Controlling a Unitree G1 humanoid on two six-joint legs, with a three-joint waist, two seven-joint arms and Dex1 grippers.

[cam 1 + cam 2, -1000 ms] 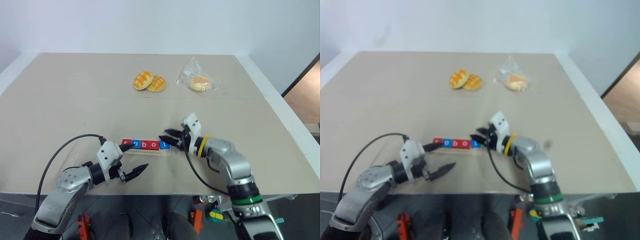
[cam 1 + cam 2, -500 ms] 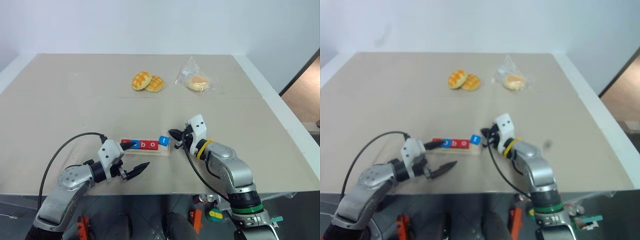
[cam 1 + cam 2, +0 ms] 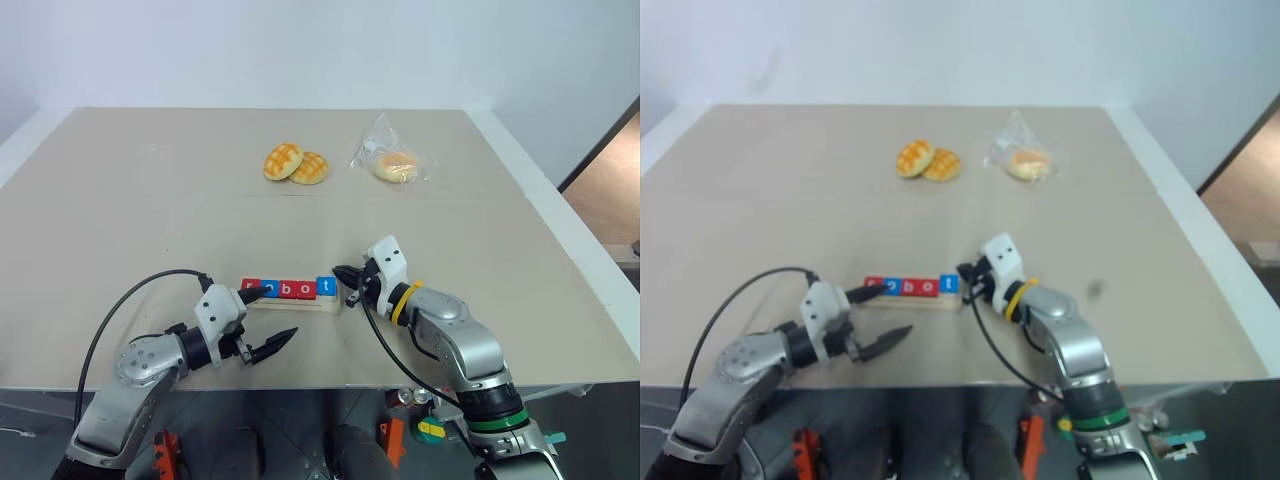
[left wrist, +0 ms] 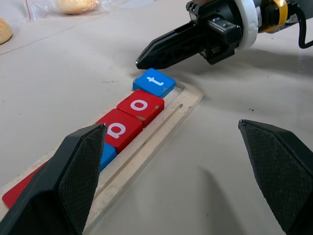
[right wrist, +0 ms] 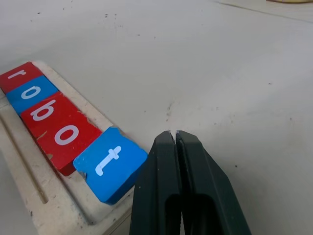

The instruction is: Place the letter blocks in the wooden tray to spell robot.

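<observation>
My right gripper (image 5: 175, 134), pinched together and empty, sits by the glossy blue t block (image 5: 110, 164), crooked on the pale wooden tray (image 5: 49, 208); left gripper (image 3: 270, 318) gapes wide.

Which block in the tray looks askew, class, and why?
The blue t block, last in the wooden tray. It sits turned out of line with the red o block, one corner over the tray's end, beside the shut right claw.

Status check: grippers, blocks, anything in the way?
Left gripper open, right gripper shut, empty. Letter blocks in wooden tray; t block sits crooked. Nothing obstructing.
</observation>
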